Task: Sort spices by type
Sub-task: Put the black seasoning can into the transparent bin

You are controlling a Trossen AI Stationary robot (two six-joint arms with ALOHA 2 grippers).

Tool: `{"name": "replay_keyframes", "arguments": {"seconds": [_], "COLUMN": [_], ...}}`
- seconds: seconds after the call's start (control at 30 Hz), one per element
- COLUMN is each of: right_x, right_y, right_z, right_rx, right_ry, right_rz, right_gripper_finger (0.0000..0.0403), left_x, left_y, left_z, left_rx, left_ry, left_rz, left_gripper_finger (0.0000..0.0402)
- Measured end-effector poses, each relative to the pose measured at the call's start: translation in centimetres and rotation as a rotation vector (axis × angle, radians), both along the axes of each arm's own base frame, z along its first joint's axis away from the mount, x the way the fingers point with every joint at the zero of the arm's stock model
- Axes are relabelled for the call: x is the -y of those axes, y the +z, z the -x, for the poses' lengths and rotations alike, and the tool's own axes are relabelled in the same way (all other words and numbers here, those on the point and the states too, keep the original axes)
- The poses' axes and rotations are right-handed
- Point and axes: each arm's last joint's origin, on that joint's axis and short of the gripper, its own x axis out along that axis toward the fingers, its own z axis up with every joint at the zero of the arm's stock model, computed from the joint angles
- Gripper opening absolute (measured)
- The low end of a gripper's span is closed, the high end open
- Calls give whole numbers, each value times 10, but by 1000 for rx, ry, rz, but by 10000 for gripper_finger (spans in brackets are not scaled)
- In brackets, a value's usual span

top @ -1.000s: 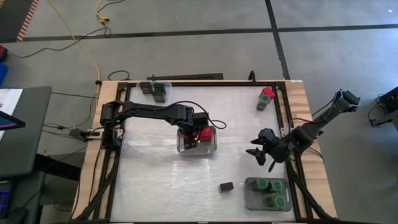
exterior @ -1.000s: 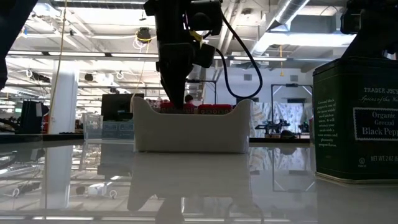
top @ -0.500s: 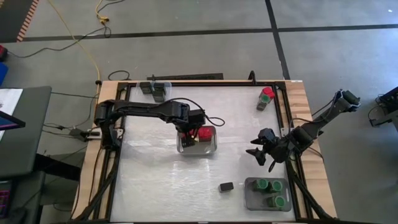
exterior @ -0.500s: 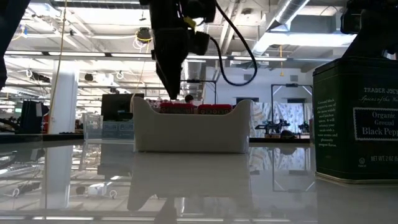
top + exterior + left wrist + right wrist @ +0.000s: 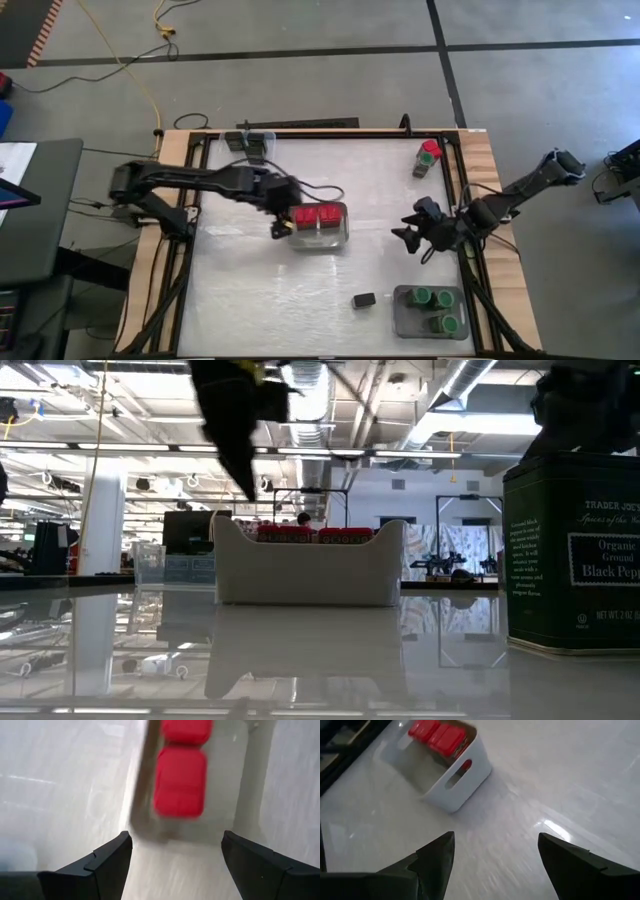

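Red-capped spices (image 5: pixel 312 536) in white bin (image 5: pixel 310 575)

Low view: black pepper tin (image 5: pixel 572 550) cut off at frame right; red-capped spices (image 5: pixel 315 535) mostly hidden behind white tray wall (image 5: pixel 310 575). Left wrist view: upper red cap (image 5: pixel 186 730) cropped, motion-blurred

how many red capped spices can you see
3: two red-capped spices side by side in the middle bin, one alone at the table's far right corner. More could be hidden inside the bin.
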Motion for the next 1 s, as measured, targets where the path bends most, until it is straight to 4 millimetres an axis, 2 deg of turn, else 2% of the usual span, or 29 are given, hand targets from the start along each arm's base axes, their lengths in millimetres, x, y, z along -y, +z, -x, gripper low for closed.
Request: {"name": "replay_keyframes", "arguments": {"seconds": [0.23,0.43,0.57,0.73,0.87,1.0], "right_x": [15,18,19,19,17,13], "right_y": [6,31,51,70,83,95], "right_z": [-11,-32,-52,-79,-88,-86], "right_rx": [75,242,199,46,-133,-311], "right_ry": [-99,-41,-24,-6,10,-6], "right_rz": [-18,73,159,227,175,140], "right_gripper_finger": [311,308,298,290,290,290], "left_x": [4,5,5,6,5,6], "left_y": [9,17,27,34,36,36], "left_z": [66,102,114,123,126,125], "left_rx": [130,221,279,313,326,326], "left_ry": [77,125,115,63,71,88], "left_rz": [38,69,63,25,13,-2], "left_gripper_finger": [295,295,295,295,295,295]}}
